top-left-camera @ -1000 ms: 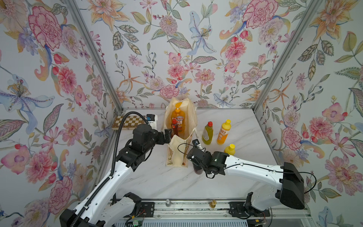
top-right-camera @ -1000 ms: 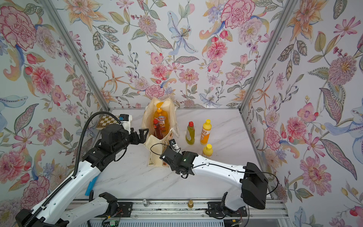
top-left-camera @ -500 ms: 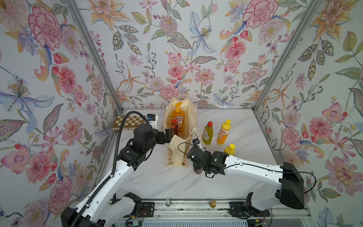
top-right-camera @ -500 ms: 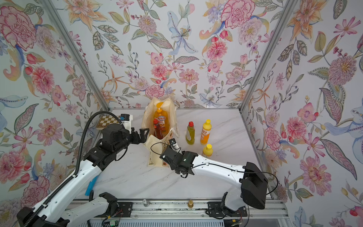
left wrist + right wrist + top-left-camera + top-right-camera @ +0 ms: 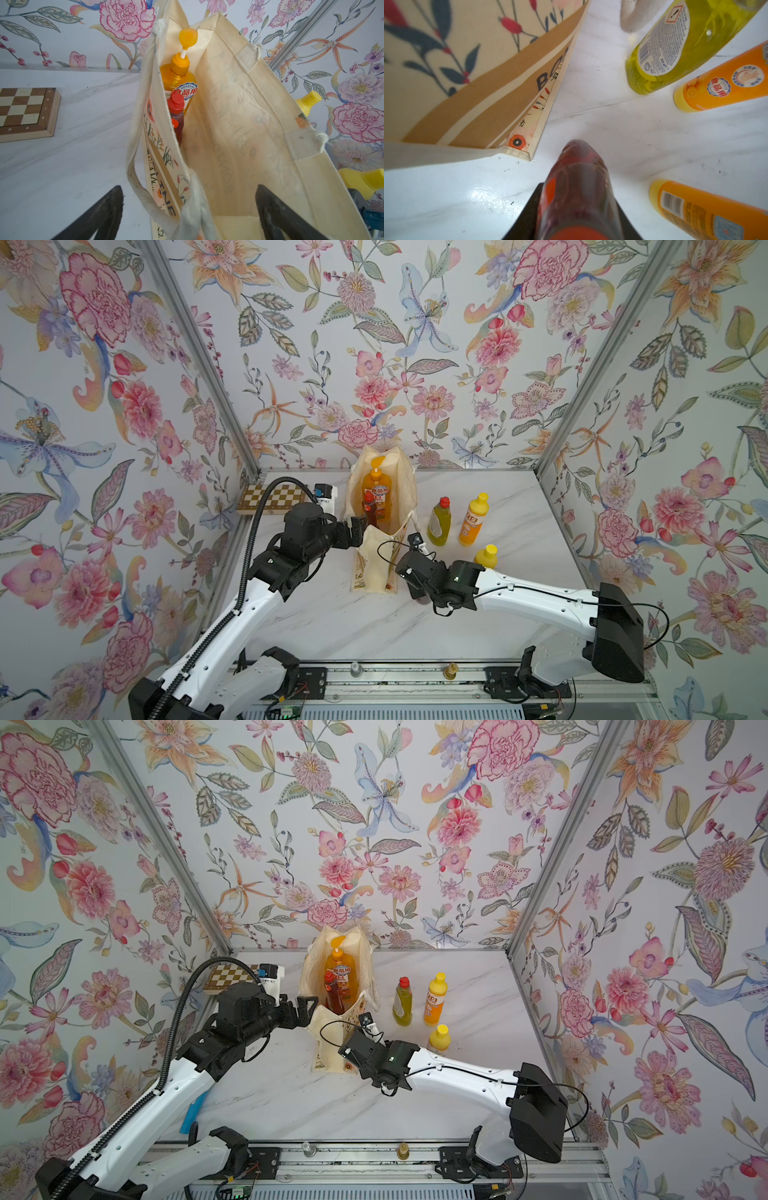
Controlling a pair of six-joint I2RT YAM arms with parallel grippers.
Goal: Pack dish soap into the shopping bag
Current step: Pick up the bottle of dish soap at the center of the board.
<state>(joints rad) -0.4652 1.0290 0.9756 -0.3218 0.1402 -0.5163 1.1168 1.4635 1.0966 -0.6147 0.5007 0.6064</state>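
Floral walls (image 5: 374, 344) enclose a white marble counter (image 5: 332, 626). The bag (image 5: 374, 572) stands open at the centre of both top views. Two bottles are already inside it: the pump bottle (image 5: 376, 489) at the far end and a bagged red bottle (image 5: 369, 510) just in front of it. Three more wait on the counter right of the bag: the green bottle (image 5: 439, 522), the orange bottle (image 5: 471, 518) beside it, and a near orange bottle (image 5: 486, 555) lower down, mostly hidden by the right arm.

The step in hand looks like picking up the next bottle. In the right wrist view the right end effector (image 5: 577, 193) sits narrow against the sides of a red bottle (image 5: 577, 166). In the top views that spot is just right of the bag's lower right corner. The bottle's base seems to rest on the marble, so the lift has not begun.

The left end effector (image 5: 189, 187) is spread wide, one finger outside the bag's near rim and one inside. The rope handle (image 5: 133, 166) lies between them, and nothing is pinched.

The next move likely calls for raising the red bottle above the bag's rim, carrying it left over the mouth and lowering it into the empty near half. The left end effector would probably do well to grip the rim first, since soft canvas could fold inward.
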